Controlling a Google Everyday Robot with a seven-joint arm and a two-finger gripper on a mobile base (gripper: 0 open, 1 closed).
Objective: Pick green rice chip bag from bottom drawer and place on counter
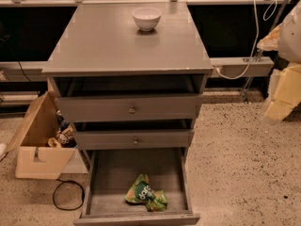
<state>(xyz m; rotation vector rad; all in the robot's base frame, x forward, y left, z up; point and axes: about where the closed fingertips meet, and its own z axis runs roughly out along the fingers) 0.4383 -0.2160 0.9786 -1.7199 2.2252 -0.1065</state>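
Plainly, the green rice chip bag (146,193) lay crumpled at the front of the bottom drawer (113,173) — light, crinkly, slippery foil, I judged, best pinched on a raised fold. My gripper (278,102) hung above-right of that drawer — jaws fully open.

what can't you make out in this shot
- gripper, camera view: blurred against the right edge, partly cut off
- bottom drawer front, camera view: cut by the lower edge
- green rice chip bag print, camera view: too small to read
- cardboard box contents: partly behind the cabinet
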